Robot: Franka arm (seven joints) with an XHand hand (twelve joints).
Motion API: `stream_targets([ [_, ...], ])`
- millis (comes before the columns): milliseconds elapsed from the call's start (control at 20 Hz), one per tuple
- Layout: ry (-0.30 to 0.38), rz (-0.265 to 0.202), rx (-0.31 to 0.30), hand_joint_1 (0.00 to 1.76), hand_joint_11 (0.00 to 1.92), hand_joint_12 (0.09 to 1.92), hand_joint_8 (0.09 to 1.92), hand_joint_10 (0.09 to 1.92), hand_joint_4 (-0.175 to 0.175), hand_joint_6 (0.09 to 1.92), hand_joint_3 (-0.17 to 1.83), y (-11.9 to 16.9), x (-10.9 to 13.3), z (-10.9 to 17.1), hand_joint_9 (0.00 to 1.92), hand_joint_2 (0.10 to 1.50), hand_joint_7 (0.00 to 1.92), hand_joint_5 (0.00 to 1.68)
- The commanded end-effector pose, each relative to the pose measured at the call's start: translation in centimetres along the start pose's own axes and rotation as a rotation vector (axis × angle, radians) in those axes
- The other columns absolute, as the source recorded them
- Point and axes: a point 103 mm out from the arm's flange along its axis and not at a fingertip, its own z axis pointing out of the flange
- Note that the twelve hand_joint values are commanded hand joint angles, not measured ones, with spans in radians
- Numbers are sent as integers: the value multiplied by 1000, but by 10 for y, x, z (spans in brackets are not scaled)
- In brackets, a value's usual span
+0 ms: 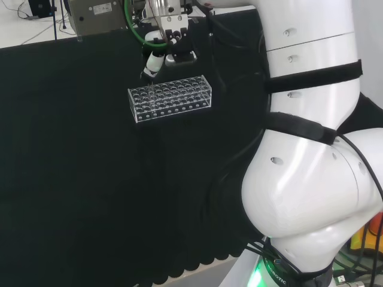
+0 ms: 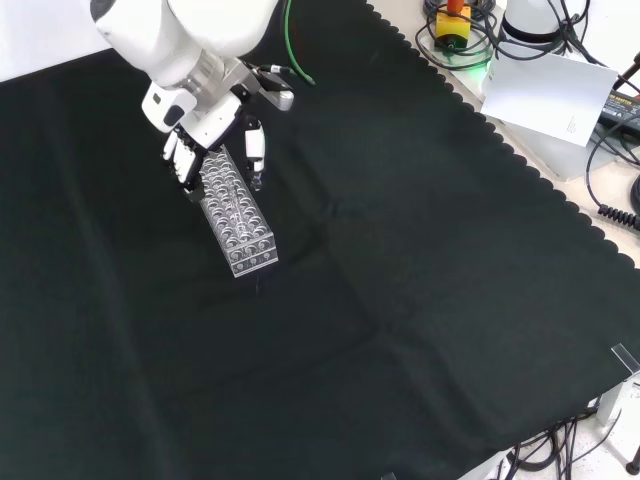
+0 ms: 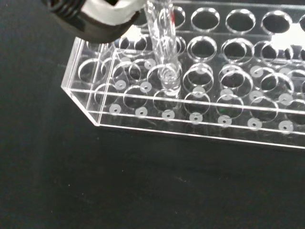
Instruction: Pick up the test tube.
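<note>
Test tube [image 3: 164, 52] of clear glass stands upright in a hole near one end of the clear rack [image 3: 190, 119] on my worktop [image 2: 400, 250]; light, slippery, breakable, I judge. My robot hand [image 2: 205, 140] is open near its upper part.

No legible text, label, number or sign appears anywhere except 'ROBOTIC' on my arm's base. A grey box [image 1: 99, 15] at the upper left of the head view carries a label too small to read. A white sheet [image 2: 545, 95] at the upper right of the front view bears only a faint, unreadable mark.
</note>
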Motion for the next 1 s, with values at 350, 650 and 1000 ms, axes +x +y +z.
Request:
stream_targets([
  [350, -29, -4, 17, 993, 340, 1482, 925, 846, -158, 960, 678, 6, 4, 14, 679, 747, 861, 524],
  [650, -60, -7, -21, 1042, 459, 1416, 843, 733, -152, 945, 717, 8, 7, 14, 905, 725, 1114, 689],
  [1000, -78, -14, -65, 1090, 572, 1366, 757, 673, -88, 1053, 443, 13, 13, 7, 1045, 896, 1267, 874],
])
